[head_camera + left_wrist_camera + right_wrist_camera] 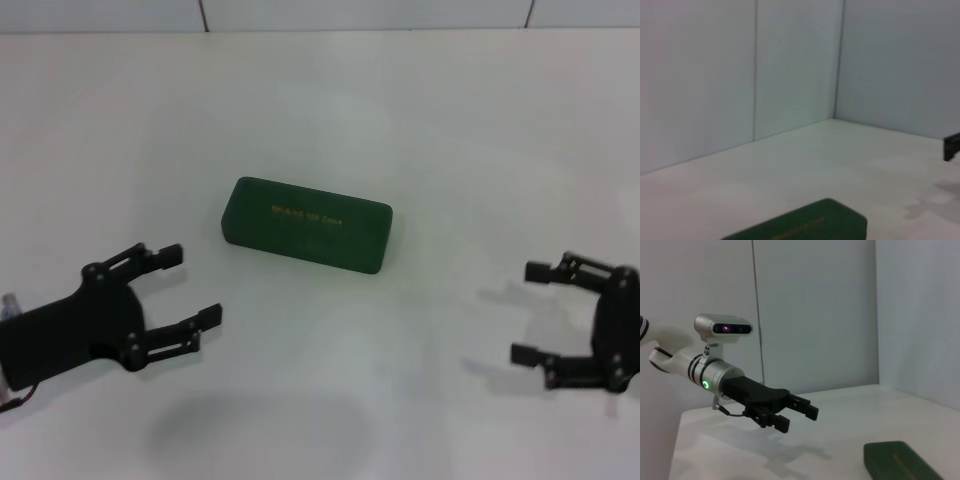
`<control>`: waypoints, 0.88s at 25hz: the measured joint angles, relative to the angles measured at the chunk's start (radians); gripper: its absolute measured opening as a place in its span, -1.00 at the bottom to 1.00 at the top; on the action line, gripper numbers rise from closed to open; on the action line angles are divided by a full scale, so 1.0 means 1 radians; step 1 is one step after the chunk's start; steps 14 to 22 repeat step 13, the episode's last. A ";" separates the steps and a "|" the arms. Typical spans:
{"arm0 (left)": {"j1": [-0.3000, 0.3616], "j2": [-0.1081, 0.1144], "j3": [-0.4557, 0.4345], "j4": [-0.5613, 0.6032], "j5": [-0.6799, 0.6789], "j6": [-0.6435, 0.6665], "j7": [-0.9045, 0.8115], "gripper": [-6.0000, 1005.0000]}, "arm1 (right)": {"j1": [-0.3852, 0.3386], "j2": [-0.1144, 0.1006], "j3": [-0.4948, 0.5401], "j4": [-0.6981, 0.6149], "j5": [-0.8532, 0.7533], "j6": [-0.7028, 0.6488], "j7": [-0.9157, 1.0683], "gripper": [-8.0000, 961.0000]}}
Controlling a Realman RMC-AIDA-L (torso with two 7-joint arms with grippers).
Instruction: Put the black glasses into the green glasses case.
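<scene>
On the white table [420,120], green glasses case [306,224] lies shut between left hand [190,290] and right hand [532,312]; both spread, empty.

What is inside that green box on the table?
Nothing inside can be seen: the green glasses case lies shut on the white table, its lid with gold lettering covering the interior. No black glasses show anywhere. Both grippers, left and right, hover open beside it.
</scene>
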 joint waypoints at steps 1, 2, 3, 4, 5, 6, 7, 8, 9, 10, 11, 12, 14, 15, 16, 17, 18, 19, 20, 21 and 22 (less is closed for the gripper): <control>0.006 -0.002 -0.007 0.000 0.004 0.001 0.000 0.71 | -0.005 0.008 0.001 0.003 -0.006 0.002 -0.005 0.82; 0.011 -0.004 -0.014 0.002 0.008 0.003 0.000 0.72 | -0.008 0.013 0.001 0.006 -0.006 0.003 -0.011 0.82; 0.014 -0.005 -0.020 0.003 0.013 0.007 -0.002 0.72 | -0.010 0.015 0.000 0.009 -0.007 0.004 -0.016 0.82; 0.016 -0.005 -0.022 0.003 0.014 0.010 -0.004 0.73 | -0.012 0.017 -0.001 0.013 -0.007 0.006 -0.023 0.82; 0.016 -0.005 -0.023 0.002 0.017 0.016 -0.008 0.74 | -0.012 0.017 0.000 0.016 -0.007 0.007 -0.025 0.82; 0.016 -0.004 -0.023 0.001 0.018 0.019 -0.010 0.74 | -0.012 0.017 0.001 0.019 -0.007 0.008 -0.026 0.82; 0.016 -0.004 -0.023 0.000 0.021 0.022 -0.012 0.74 | -0.012 0.017 0.002 0.020 -0.007 0.008 -0.025 0.82; 0.016 -0.004 -0.023 -0.001 0.023 0.024 -0.012 0.74 | -0.013 0.017 0.003 0.021 -0.007 0.010 -0.025 0.82; 0.016 -0.004 -0.023 -0.001 0.025 0.025 -0.012 0.74 | -0.013 0.017 0.003 0.021 -0.007 0.013 -0.024 0.82; 0.016 -0.004 -0.024 -0.001 0.026 0.025 -0.012 0.74 | -0.013 0.016 0.004 0.021 -0.006 0.018 -0.023 0.82; 0.016 -0.004 -0.024 -0.001 0.026 0.025 -0.012 0.74 | -0.013 0.016 0.004 0.021 -0.006 0.022 -0.022 0.82; 0.016 -0.004 -0.024 -0.001 0.027 0.030 -0.013 0.74 | -0.013 0.016 0.004 0.021 -0.005 0.025 -0.021 0.82; 0.016 -0.003 -0.024 -0.001 0.027 0.035 -0.014 0.74 | -0.013 0.016 0.004 0.021 -0.006 0.027 -0.021 0.82; 0.016 -0.003 -0.024 -0.001 0.027 0.035 -0.014 0.74 | -0.013 0.016 0.004 0.021 -0.006 0.027 -0.021 0.82; 0.016 -0.003 -0.024 -0.001 0.027 0.035 -0.014 0.74 | -0.013 0.016 0.004 0.021 -0.006 0.027 -0.021 0.82; 0.016 -0.003 -0.024 -0.001 0.027 0.035 -0.014 0.74 | -0.013 0.016 0.004 0.021 -0.006 0.027 -0.021 0.82; 0.016 -0.003 -0.024 -0.001 0.027 0.035 -0.014 0.74 | -0.013 0.016 0.004 0.021 -0.006 0.027 -0.021 0.82; 0.016 -0.003 -0.024 -0.001 0.027 0.035 -0.014 0.74 | -0.013 0.016 0.004 0.021 -0.006 0.027 -0.021 0.82; 0.016 -0.003 -0.024 -0.001 0.027 0.035 -0.014 0.74 | -0.013 0.016 0.004 0.021 -0.006 0.027 -0.021 0.82; 0.016 -0.003 -0.024 -0.001 0.027 0.035 -0.014 0.74 | -0.013 0.016 0.004 0.021 -0.006 0.027 -0.021 0.82; 0.016 -0.003 -0.024 -0.001 0.027 0.035 -0.014 0.74 | -0.013 0.016 0.004 0.021 -0.006 0.027 -0.021 0.82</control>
